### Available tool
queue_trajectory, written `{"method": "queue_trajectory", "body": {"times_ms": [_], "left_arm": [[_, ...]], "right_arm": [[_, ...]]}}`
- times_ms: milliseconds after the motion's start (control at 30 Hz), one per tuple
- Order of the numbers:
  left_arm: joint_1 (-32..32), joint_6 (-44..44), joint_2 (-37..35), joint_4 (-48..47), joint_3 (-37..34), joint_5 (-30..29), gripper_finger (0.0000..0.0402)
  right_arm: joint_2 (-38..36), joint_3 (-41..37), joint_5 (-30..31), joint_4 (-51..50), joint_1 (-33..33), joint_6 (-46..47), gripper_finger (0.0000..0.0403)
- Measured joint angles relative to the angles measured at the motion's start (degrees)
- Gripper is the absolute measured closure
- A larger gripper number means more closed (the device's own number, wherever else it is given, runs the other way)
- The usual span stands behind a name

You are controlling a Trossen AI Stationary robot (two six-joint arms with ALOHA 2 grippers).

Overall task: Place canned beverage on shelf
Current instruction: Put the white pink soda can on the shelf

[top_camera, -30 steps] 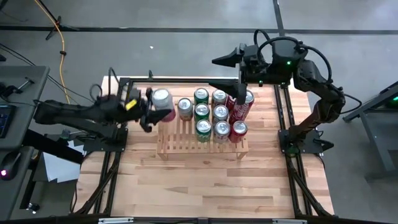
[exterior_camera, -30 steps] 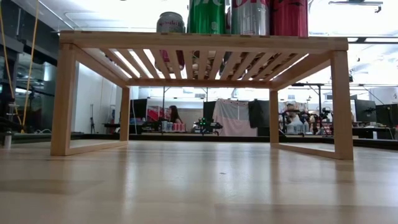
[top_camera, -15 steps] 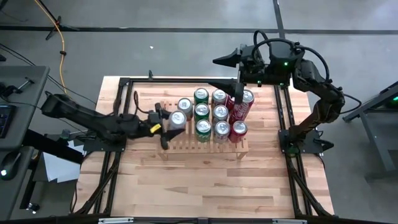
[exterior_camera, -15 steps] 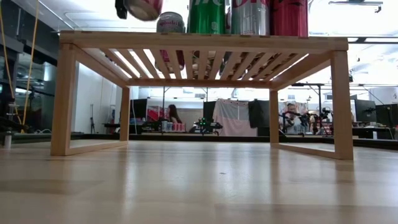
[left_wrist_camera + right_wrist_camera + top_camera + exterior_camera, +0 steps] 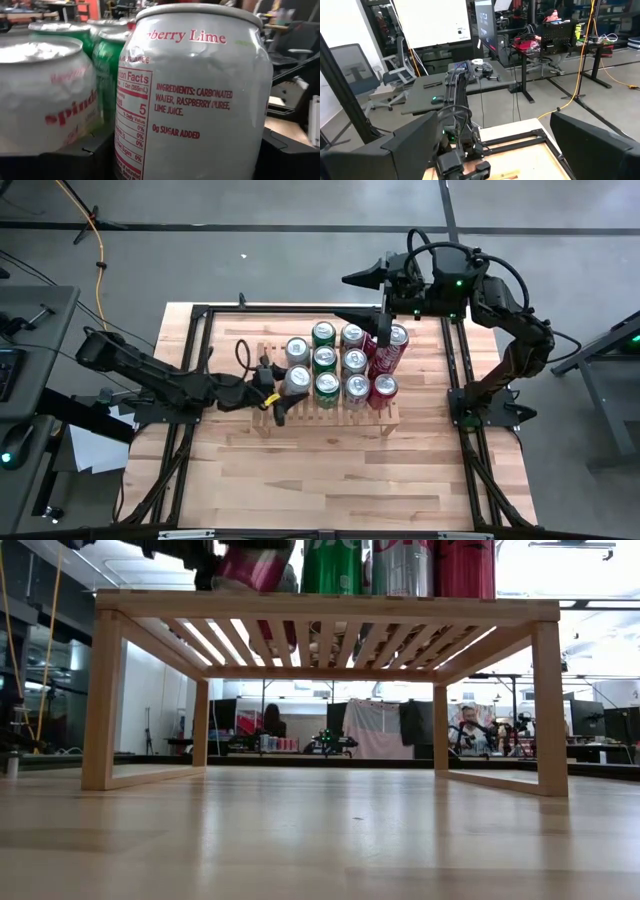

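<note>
Left gripper [image 5: 283,393]: it is low over the left part of the shelf, and its fingers are closed around a pale can with red print
Held can [image 5: 192,90]: it is tilted between the two dark fingers; the label reads "Raspberry Lime"; in the low view [image 5: 252,567] its pink and red side shows at the level of the shelf top, but I cannot tell if the bottom already touches the slats
Place of the held can: at the front left of the group of cans, just beside a green can and in front of another pale can
Shelf [image 5: 266,418]: a low rack of light wood with many slats, in the middle of the table [image 5: 330,480]; from the low view its legs [image 5: 100,700] stand flat on the wood
Other cans on the shelf [image 5: 340,362]: green, silver and red ones in close rows, filling the middle and the right part
Right gripper [image 5: 368,300]: it hangs above the far right edge of the table, well apart from the held can; its fingers [image 5: 600,145] are spread wide with nothing between them
Room behind: people sit at desks far beyond the table
</note>
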Motion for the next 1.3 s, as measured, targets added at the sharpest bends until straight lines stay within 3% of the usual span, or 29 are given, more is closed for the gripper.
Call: {"method": "queue_trajectory", "body": {"times_ms": [433, 667, 900, 1300], "left_arm": [[0.1, -1.6, 2.1, 0.2, 0.0, -3.7, 0.0126], [0.1, -1.6, 2.0, 0.8, 0.2, -3.7, 0.0056], [0.1, -1.4, 2.0, 1.6, 0.2, -3.0, 0.0051], [0.1, 8.9, -6.1, 7.0, 0.1, -3.0, 0.0049]], "right_arm": [[0.0, 0.0, 0.0, 0.0, 0.0, 0.0, 0.0032], [0.0, 0.0, 0.0, 0.0, 0.0, 0.0, 0.0032], [0.1, 0.0, 0.0, 0.0, 0.0, 0.0, 0.0032], [0.1, 0.0, 0.0, 0.0, 0.0, 0.0, 0.0032]]}}
